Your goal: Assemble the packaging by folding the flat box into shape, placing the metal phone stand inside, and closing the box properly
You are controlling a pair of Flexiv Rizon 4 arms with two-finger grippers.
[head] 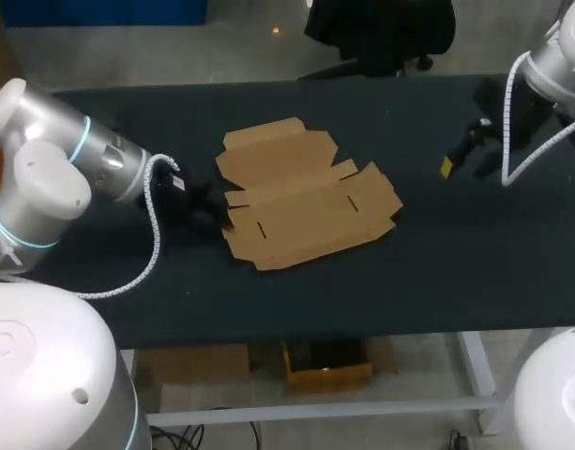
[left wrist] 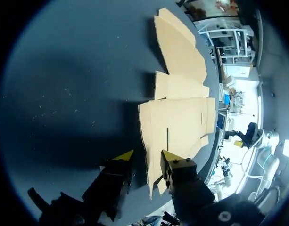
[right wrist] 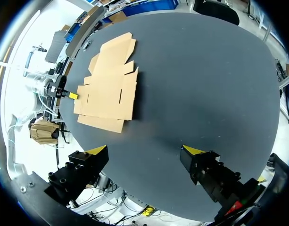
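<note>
Head view: the flat box [head: 306, 202] is being seen unfolded at the middle of the dark table [head: 437, 272]. The left gripper [head: 212, 213] at its left edge is being lost in shadow.

Left wrist view: its jaws are being held apart, with the box's edge between them.

Right wrist view: the right gripper [right wrist: 146, 150] is being held wide open, well apart from the box.

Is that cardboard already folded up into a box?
No, the flat cardboard box lies spread out on the dark table with all its flaps unfolded.
</note>
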